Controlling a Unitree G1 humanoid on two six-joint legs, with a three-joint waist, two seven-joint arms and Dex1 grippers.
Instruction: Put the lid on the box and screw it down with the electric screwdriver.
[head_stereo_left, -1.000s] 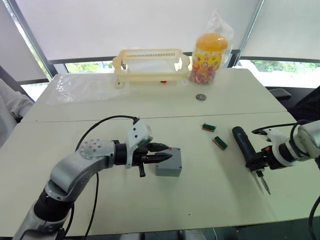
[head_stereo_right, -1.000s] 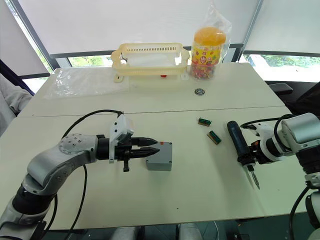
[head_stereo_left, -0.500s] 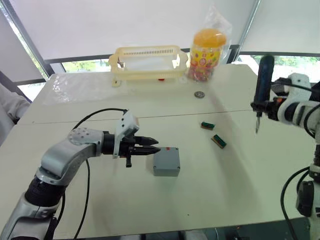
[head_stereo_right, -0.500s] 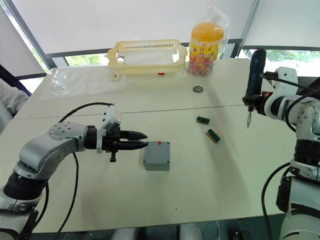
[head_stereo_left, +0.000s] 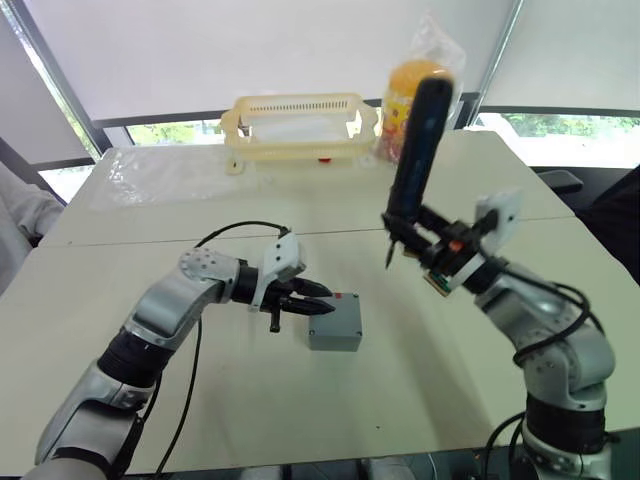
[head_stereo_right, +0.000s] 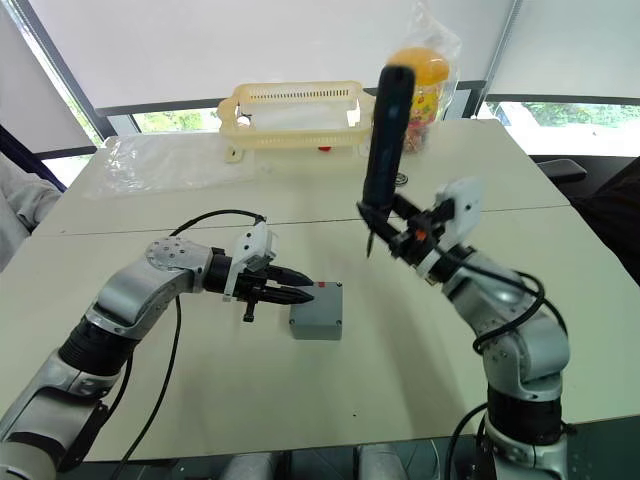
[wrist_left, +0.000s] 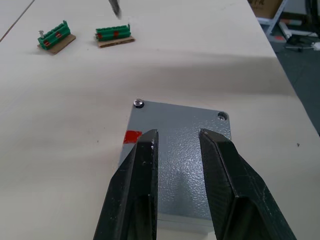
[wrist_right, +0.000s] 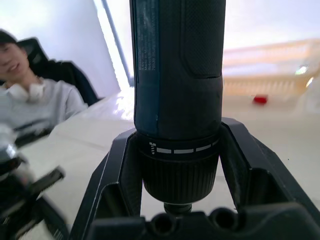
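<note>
Since half a second ago the right gripper (head_stereo_left: 425, 240) has swung in from the far right, and it now holds the electric screwdriver (head_stereo_left: 417, 130) upright above the table (head_stereo_left: 420, 400), fingers clamped on its lower end and the bit pointing down, up and to the right of the box (head_stereo_left: 335, 322). Meanwhile the left gripper (wrist_left: 176, 145) has come forward again and hovers over the left part of the box, its jaws a little apart. On the box the lid (wrist_left: 180, 150) already sits, with screws in two corners, and two small green strips (wrist_left: 112, 36) lie farther away.
</note>
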